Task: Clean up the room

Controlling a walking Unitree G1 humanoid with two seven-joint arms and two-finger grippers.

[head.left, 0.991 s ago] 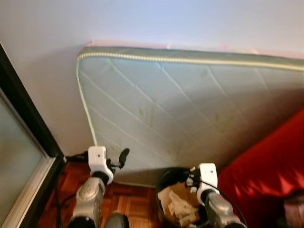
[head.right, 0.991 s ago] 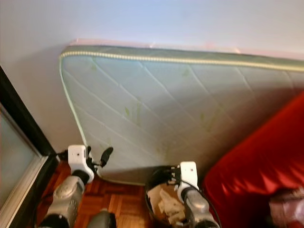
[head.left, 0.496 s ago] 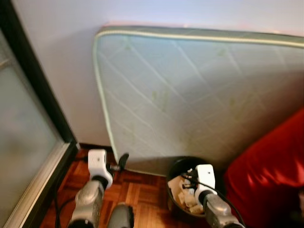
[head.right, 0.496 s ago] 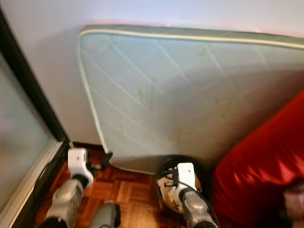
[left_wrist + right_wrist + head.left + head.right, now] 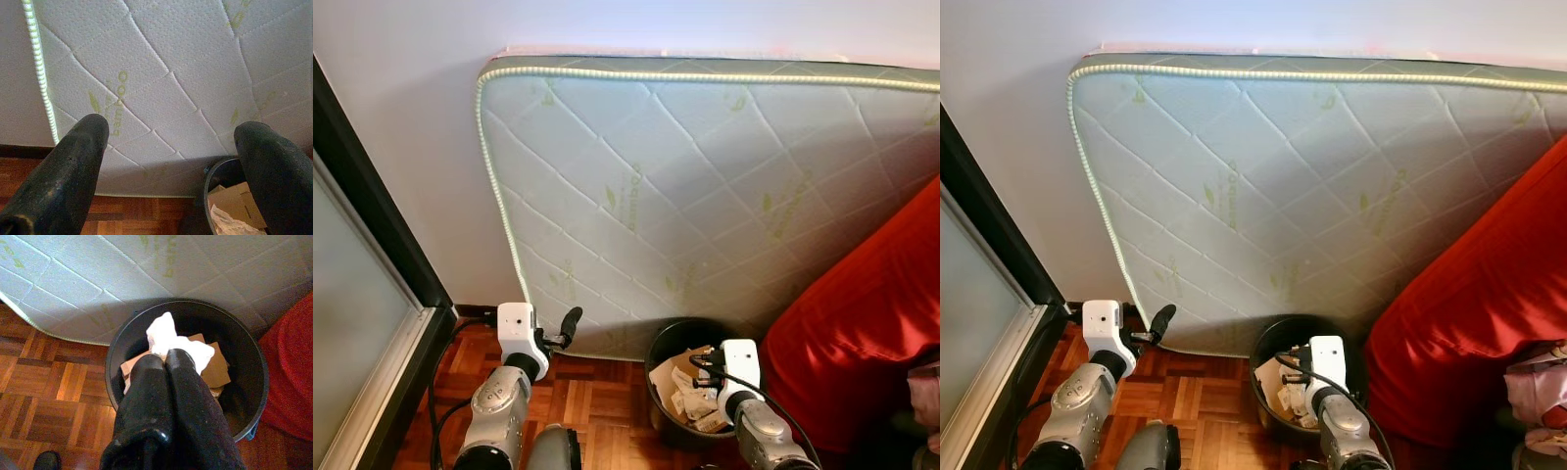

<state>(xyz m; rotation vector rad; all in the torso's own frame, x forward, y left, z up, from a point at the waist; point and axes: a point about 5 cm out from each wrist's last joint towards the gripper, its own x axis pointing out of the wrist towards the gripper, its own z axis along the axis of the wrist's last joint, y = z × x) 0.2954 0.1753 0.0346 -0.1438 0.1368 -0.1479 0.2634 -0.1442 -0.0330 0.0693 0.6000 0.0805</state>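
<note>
A black waste bin (image 5: 671,338) stands on the parquet floor against a leaning mattress and holds cardboard and crumpled paper (image 5: 690,397). My right gripper (image 5: 165,357) hangs just above the bin's opening, shut on a wad of white paper (image 5: 168,335). The wad sticks out past the fingertips, over the cardboard inside the bin (image 5: 254,357). My left gripper (image 5: 570,321) is raised to the left of the bin, close to the mattress. It is open and has nothing between its fingers (image 5: 78,161).
A white quilted mattress (image 5: 705,176) leans on the wall right behind the bin. Red fabric (image 5: 871,323) crowds the right side, with pink items (image 5: 1533,392) beside it. A black-framed glass door (image 5: 352,323) borders the left, and a cable (image 5: 445,352) trails on the parquet (image 5: 597,401).
The whole picture has swung and sharpened as the camera moved. Both arms keep about the same pose, with the right gripper still over the bin.
</note>
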